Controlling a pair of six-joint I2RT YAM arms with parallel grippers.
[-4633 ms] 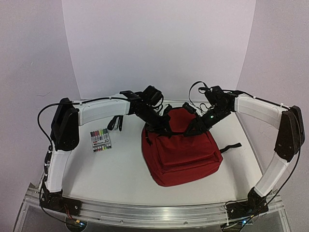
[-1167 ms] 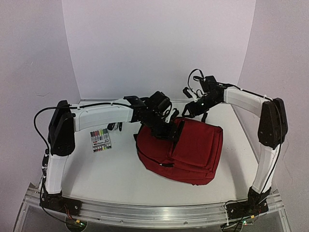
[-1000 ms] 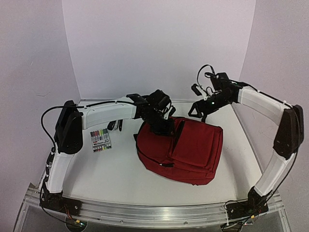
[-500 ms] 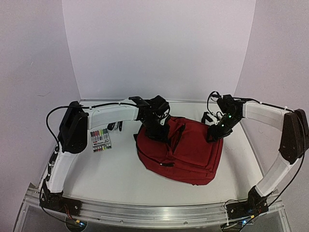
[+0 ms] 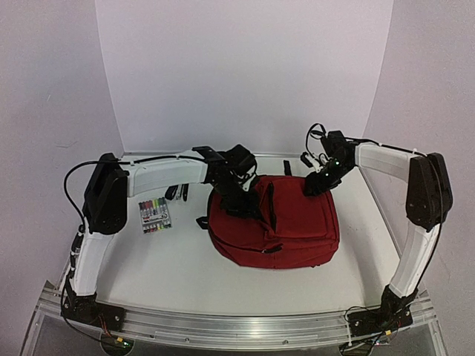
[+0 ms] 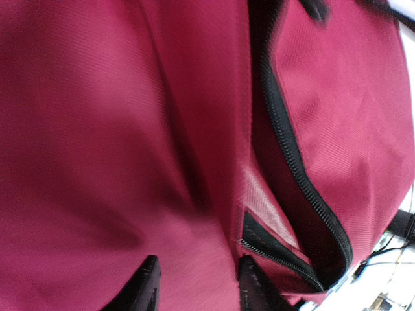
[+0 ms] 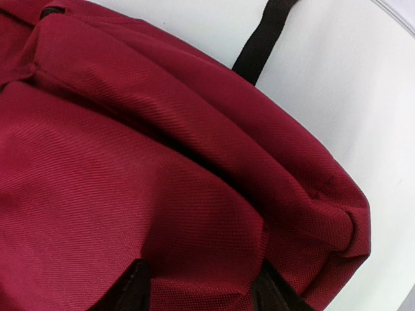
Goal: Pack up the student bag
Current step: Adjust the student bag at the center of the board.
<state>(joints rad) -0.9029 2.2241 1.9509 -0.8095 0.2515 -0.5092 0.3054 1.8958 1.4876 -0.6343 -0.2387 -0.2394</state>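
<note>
The student bag (image 5: 286, 226), dark red, lies flat mid-table with its black zip (image 6: 292, 149) partly open. My left gripper (image 5: 237, 199) hovers over the bag's left part. In the left wrist view the left gripper (image 6: 198, 288) is open, its fingertips (image 6: 148, 285) apart over creased red fabric (image 6: 97, 129). My right gripper (image 5: 315, 185) is at the bag's far right corner. In the right wrist view the right gripper (image 7: 201, 291) is open over a bulging fold of the bag (image 7: 194, 214).
A pack of coloured markers (image 5: 154, 215) lies left of the bag, with a small black object (image 5: 177, 193) behind it. A black strap (image 7: 262, 39) trails from the bag onto the white table (image 5: 178, 259), toward the back wall.
The bag has swung round, its right side drawn toward the back along with my right gripper. My left gripper's jaws have widened off the fabric.
</note>
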